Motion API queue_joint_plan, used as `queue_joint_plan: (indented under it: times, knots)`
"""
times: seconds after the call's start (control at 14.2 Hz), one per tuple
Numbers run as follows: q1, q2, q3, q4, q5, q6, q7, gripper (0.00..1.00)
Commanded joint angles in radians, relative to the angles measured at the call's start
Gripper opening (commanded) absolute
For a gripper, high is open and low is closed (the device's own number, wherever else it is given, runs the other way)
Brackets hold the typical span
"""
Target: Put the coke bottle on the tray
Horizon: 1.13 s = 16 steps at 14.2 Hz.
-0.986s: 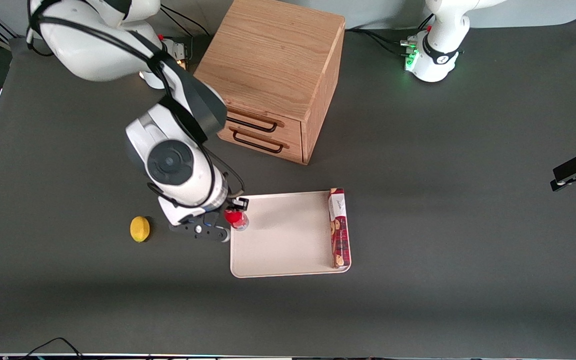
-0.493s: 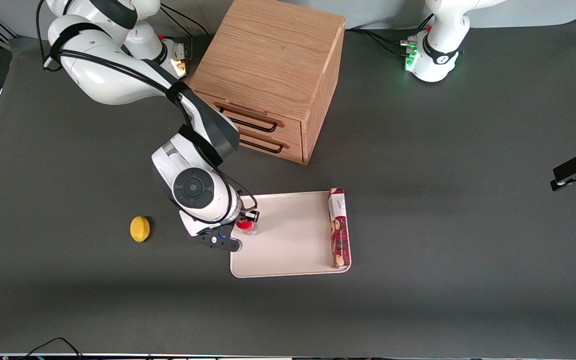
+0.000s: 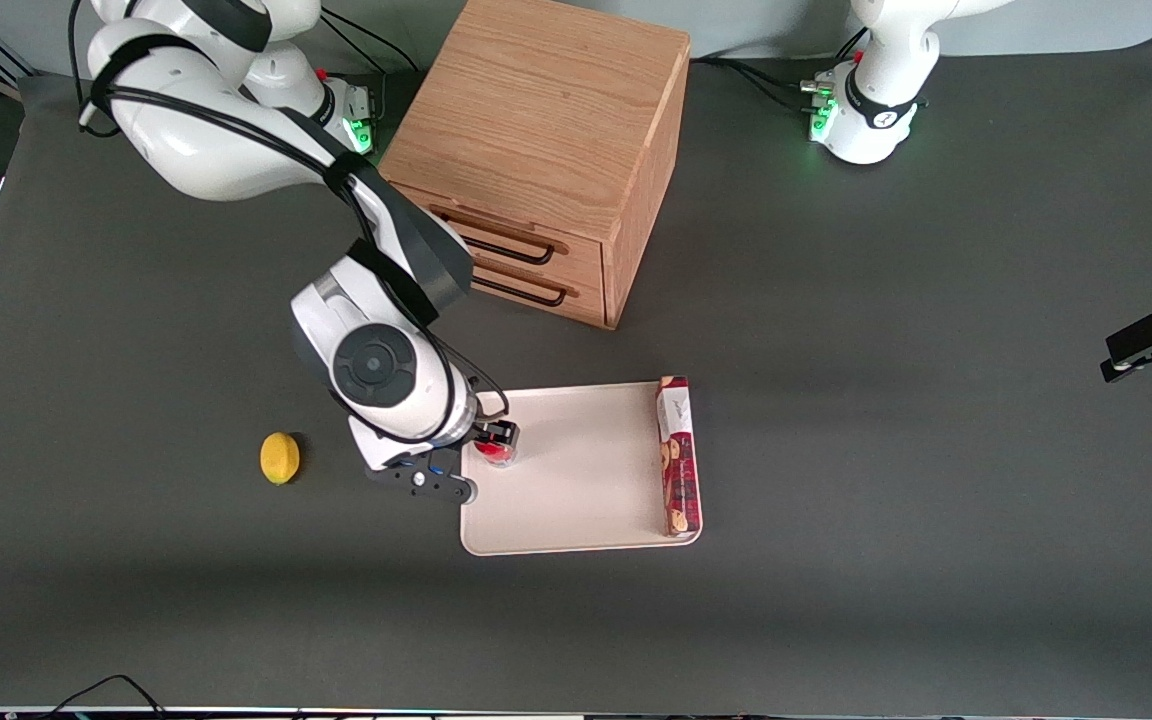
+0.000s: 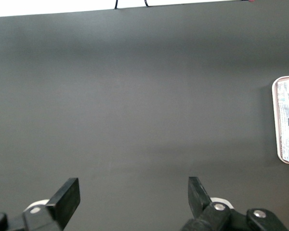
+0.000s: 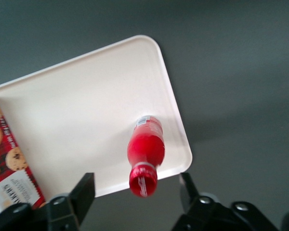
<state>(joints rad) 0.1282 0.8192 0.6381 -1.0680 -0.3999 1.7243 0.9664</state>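
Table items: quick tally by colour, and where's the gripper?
Red: 2, coke bottle and cookie box
Yellow: 1, lemon
Cream: 1, tray
Wood: 1, drawer cabinet
Total: 5
Gripper open above the bottle, which stands on the tray.

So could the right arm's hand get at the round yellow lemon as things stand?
Probably yes: the round yellow lemon sits alone on bare table beside the open hand, which hangs above the red-capped coke bottle standing on the cream-white tray.

One bottle (image 3: 496,453); one tray (image 3: 576,500); one lemon (image 3: 280,458).
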Motion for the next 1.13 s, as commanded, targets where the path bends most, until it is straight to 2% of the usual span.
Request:
queue_joint_plan:
  times: [0.0, 0.14, 0.28, 0.35, 0.42, 0.56, 0.7, 0.77, 0.92, 1.06]
  knots:
    - [-0.082, -0.150, 0.073, -0.015, -0.013, -0.128, -0.062, 1.00]
    - [-0.125, -0.283, 0.080, -0.017, 0.002, -0.240, -0.168, 1.00]
    - [-0.183, -0.392, 0.071, -0.020, 0.050, -0.420, -0.308, 1.00]
    - [-0.202, -0.441, 0.043, -0.021, 0.065, -0.487, -0.355, 1.00]
    - [-0.208, -0.492, -0.001, -0.021, 0.096, -0.549, -0.421, 1.00]
    - [-0.205, -0.590, -0.185, -0.053, 0.200, -0.591, -0.597, 1.00]
    - [-0.202, -0.688, -0.354, -0.186, 0.288, -0.569, -0.751, 1.00]
    - [-0.200, -0.739, -0.407, -0.279, 0.299, -0.511, -0.785, 1.00]
    - [-0.199, -0.869, -0.486, -0.523, 0.321, -0.349, -0.837, 1.00]
    - [-0.196, -1.009, -0.549, -0.775, 0.377, -0.162, -0.842, 1.00]
